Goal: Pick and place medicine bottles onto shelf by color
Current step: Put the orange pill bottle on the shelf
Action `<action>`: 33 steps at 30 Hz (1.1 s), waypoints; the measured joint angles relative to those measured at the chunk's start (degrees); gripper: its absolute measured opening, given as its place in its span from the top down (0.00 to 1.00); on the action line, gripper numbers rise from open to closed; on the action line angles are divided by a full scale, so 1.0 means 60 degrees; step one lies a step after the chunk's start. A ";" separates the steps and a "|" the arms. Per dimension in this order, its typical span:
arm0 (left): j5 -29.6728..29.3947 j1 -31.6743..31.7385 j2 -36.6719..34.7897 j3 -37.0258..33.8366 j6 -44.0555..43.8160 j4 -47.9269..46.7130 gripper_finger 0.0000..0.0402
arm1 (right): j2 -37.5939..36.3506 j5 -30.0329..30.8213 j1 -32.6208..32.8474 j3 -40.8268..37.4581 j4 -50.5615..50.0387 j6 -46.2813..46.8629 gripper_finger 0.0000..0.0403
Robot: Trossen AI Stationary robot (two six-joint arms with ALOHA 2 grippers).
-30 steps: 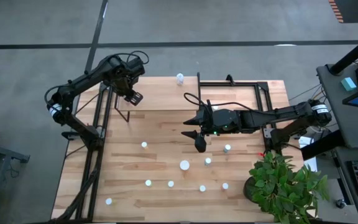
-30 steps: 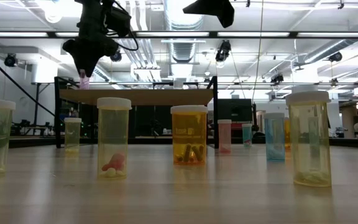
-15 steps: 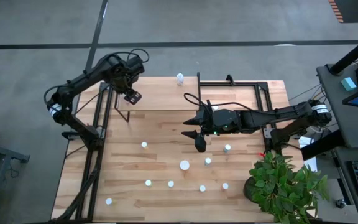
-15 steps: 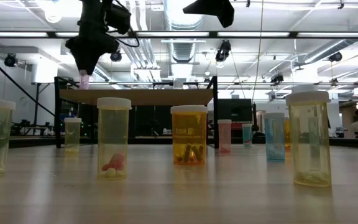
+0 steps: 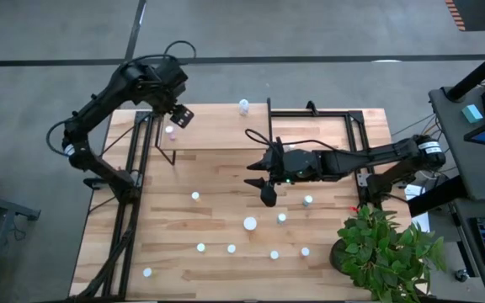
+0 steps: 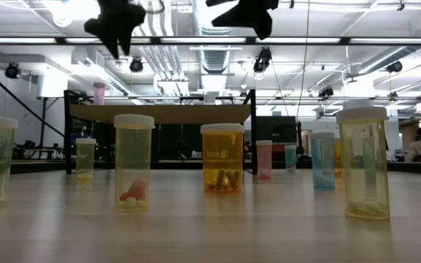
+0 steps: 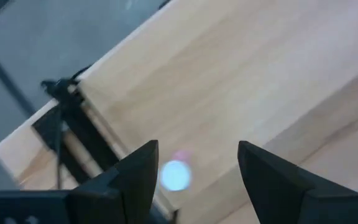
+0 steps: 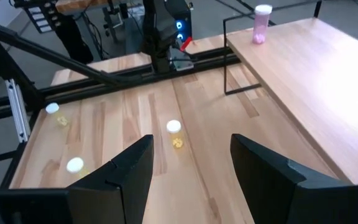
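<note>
The shelf (image 5: 226, 126) stands at the far end of the table (image 5: 167, 252), and all positions below are given relative to it.

Left gripper (image 5: 178, 116): raised above the shelf's left end, jaws apart, holding nothing. In the left wrist view a pink bottle (image 7: 176, 174) with a pale cap shows between the two fingers (image 7: 135, 177), standing upright on the shelf board near its corner, clear of both fingers. The low view shows the same bottle alone on top of the shelf at its left end, with the gripper well above it.

Right gripper (image 5: 265, 187): in front of the shelf's front edge, above the table, jaws apart, empty.

A second bottle (image 5: 243, 106) stands at the shelf's rear edge. The remaining medicine bottles (image 5: 249, 223) stand upright on the table in front of the shelf, scattered apart from one another. A potted plant (image 5: 381, 248) sits off the front right of the shelf
</note>
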 joint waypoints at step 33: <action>-0.1645 -1.0318 -0.1906 -0.3389 -0.5002 0.7996 0.49 | 0.0435 -0.1040 -0.0006 0.2052 -0.2308 -0.0114 0.50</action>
